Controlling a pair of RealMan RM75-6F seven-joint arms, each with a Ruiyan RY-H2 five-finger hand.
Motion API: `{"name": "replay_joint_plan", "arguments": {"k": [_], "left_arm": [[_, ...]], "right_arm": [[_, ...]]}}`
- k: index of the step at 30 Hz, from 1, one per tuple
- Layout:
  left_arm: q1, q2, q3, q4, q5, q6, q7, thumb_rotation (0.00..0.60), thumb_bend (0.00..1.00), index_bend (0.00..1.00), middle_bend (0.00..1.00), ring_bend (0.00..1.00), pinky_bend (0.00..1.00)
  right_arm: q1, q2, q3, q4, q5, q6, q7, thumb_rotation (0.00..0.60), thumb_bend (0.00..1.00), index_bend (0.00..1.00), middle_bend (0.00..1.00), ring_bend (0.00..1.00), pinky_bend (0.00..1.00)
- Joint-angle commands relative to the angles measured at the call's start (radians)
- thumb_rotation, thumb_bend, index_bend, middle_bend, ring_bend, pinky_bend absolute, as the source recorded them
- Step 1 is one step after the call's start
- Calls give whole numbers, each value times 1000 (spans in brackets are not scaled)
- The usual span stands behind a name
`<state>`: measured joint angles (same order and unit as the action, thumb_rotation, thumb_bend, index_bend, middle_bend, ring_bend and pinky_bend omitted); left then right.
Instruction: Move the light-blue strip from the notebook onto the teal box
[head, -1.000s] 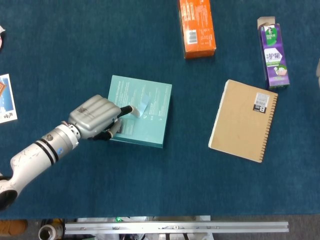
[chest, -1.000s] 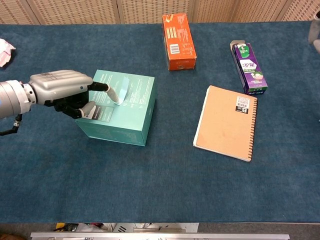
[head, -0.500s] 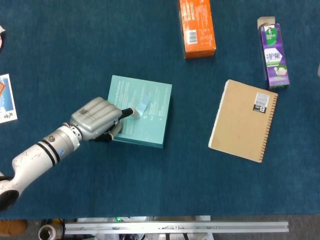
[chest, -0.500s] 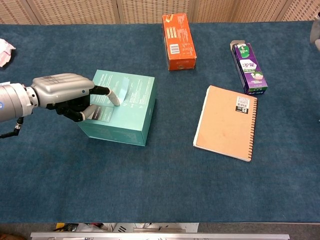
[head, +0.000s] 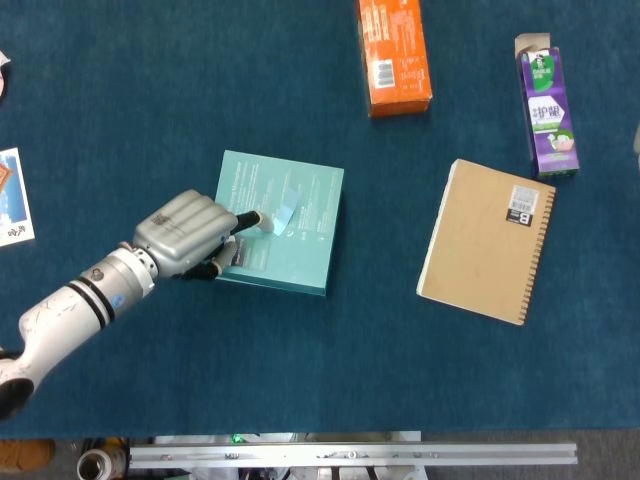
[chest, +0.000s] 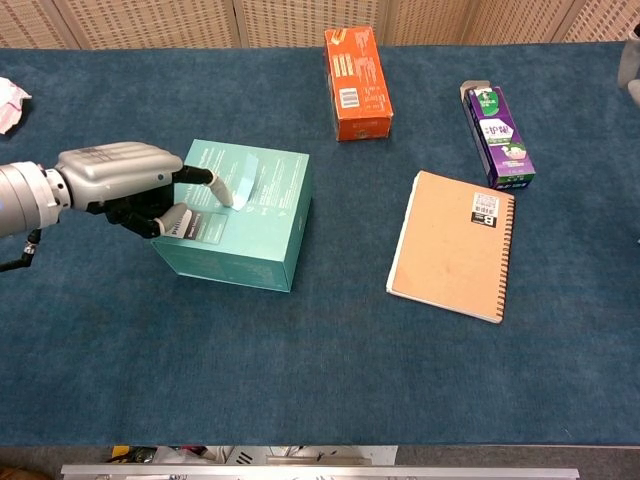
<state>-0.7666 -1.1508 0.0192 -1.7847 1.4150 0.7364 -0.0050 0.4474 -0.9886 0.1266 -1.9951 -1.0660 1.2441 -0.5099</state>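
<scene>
Where the square teal cardboard box (head: 283, 221) shows its printed top, the small light-blue paper strip (head: 285, 213) lies on it near the middle, one end curling upward (chest: 246, 176) in the chest view. Left hand (head: 187, 235), silver-backed with dark fingers: positioned at the box's left edge, knuckles up, one pale fingertip (head: 252, 218) extended over the top just beside the strip's near end. Whether the fingertip touches or pinches the strip cannot be told; a second pale fingertip is over the box's top, at the printed label near its left edge. Right hand: a grey edge at the far right of both views, state not discernible.

Tan spiral-bound notebook (head: 487, 240): flat on the dark blue cloth table (head: 330, 370), well to the right of the box, barcode label at its upper corner, cover bare of the strip. Purple carton (head: 546, 107): lying beyond the notebook. Orange carton (head: 393, 52): lying at the far centre. Printed card (head: 13, 196): at the left table edge.
</scene>
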Motion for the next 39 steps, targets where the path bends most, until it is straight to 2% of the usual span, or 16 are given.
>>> {"name": "replay_joint_plan", "arguments": {"k": [1, 20, 39], "left_arm": [[1, 0, 1, -1, 1, 1, -1, 600, 769, 222, 1000, 1000, 1000], [4, -4, 1, -12, 15, 11, 5, 600, 768, 220, 1000, 1000, 1000], [3, -4, -13, -25, -18, 17, 31, 600, 768, 220, 1000, 1000, 1000]], "right_arm": [[0, 0, 0, 0, 0, 0, -1, 600, 431, 545, 892, 1000, 1000], [-8, 8, 1, -2, -3, 4, 8, 600, 430, 545, 891, 1000, 1000], [-21, 20, 0, 0, -14, 6, 28, 600, 431, 545, 892, 1000, 1000]]}}
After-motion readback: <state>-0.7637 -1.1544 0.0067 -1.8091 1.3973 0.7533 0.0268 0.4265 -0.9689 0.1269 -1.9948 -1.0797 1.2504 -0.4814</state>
